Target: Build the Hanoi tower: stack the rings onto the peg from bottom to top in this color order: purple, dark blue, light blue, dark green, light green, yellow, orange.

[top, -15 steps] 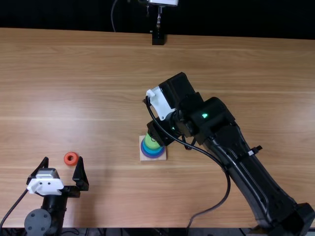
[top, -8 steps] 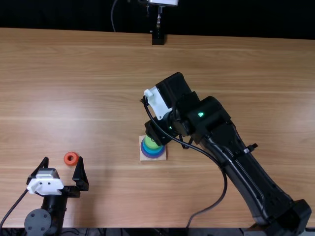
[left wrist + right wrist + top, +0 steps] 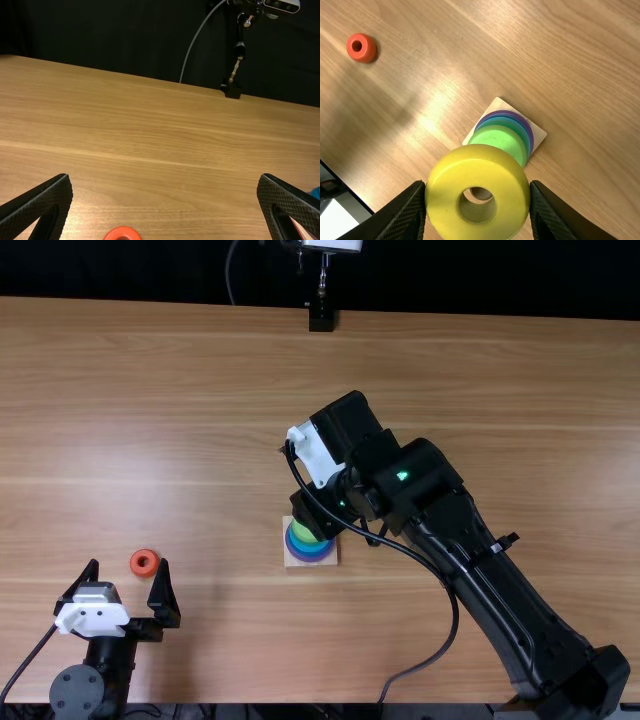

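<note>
Right pincer (image 3: pixel 325 510) grips the yellow ring (image 3: pixel 477 160) by the stack; left pincer (image 3: pixel 128 565) is open

In the top view, the right arm (image 3: pixel 500 575) slants from the lower right corner towards the middle of the table (image 3: pixel 150 440). Its joints are bunched at the far end, and from there the pincer angles back towards the near edge, partly covering the stack. That stack sits on a square wooden base (image 3: pixel 289 562), with the purple ring (image 3: pixel 322 558) under smaller ones and the light green ring (image 3: pixel 303 532) on top. The left arm (image 3: pixel 115 660) is mostly cut off by the bottom edge; its part in view points away from the near edge, fingers spread. The orange ring (image 3: pixel 144 562) lies flat on the table near those fingertips.

In the left wrist view, the left pincer's fingers stand wide apart, one at each side, with nothing gripped. The orange ring is partly cut off by the bottom edge, between them in the view.

In the right wrist view, the right pincer (image 3: pixel 477 186) has the yellow ring clamped between its two fingers, its hole facing the camera. Behind it are the base and stack: purple, then blue (image 3: pixel 497 120), teal (image 3: pixel 521 131) and light green. The yellow ring overlaps the light green one in this view; I cannot tell the gap between them.
</note>
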`<state>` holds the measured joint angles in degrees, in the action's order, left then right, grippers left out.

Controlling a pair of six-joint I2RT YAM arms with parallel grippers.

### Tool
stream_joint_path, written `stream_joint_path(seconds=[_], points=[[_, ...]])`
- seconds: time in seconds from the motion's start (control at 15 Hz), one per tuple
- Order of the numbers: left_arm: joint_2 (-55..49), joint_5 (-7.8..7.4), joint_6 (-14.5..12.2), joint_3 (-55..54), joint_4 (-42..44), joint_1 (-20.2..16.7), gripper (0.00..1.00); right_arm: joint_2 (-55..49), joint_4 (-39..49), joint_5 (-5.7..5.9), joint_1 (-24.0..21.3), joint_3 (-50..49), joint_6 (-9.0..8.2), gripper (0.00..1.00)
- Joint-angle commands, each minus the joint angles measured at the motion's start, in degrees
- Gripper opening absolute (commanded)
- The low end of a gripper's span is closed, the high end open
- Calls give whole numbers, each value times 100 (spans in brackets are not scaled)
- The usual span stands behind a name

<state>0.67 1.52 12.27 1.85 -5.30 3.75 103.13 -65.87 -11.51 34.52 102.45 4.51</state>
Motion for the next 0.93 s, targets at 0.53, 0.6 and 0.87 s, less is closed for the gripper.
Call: stream_joint_path(seconds=[0.53,0.6,0.87], points=[[-67,48,-25,-185,3,-32,100,67,84,550,81,99,-8,100],[-67,59,-25,-185,3,-32,100,67,105,550,72,170,-8,100],[-67,59,-25,-185,3,-32,100,-39,1455,571,-402,-50,23,100]])
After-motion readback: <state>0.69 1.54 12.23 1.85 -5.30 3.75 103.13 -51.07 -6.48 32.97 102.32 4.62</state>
